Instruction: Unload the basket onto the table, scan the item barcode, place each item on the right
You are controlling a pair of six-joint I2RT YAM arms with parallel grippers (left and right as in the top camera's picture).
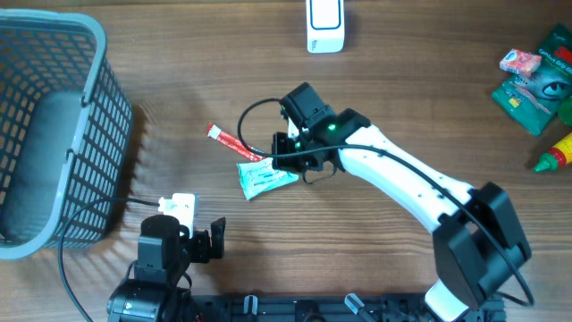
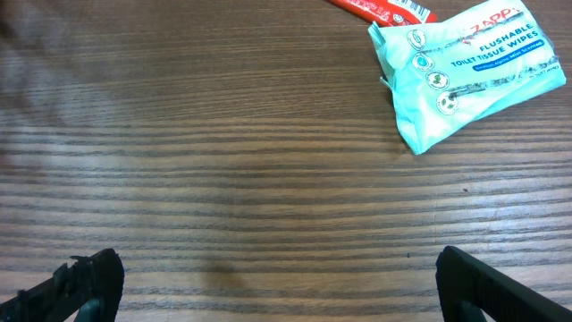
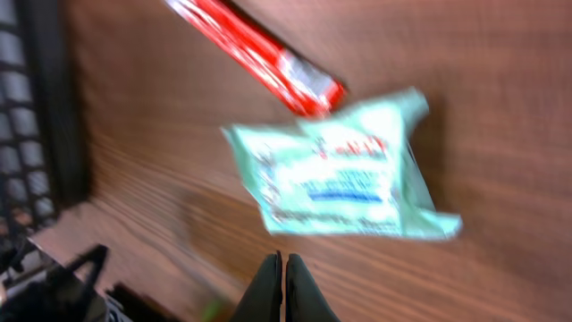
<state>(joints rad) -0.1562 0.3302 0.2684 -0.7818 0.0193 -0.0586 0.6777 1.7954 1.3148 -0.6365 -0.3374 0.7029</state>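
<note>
A grey plastic mesh basket occupies the left side of the brown wood-grain table. At the near left edge, the left gripper points across bare table with its fingers spread fully apart and nothing between them.

Near the table centre lies a slim red sachet, angled. Its right end touches the far edge of a flat teal packet of flushable wipes, which lies printed side up. No barcode is visible on this face.

The right gripper is positioned just beside the packet. Its fingers are pressed together and hold nothing.

A white box-shaped device stands at the far edge, right of centre. A cluster of green and pink packets and a yellow bottle with a green cap lie at the far right.
</note>
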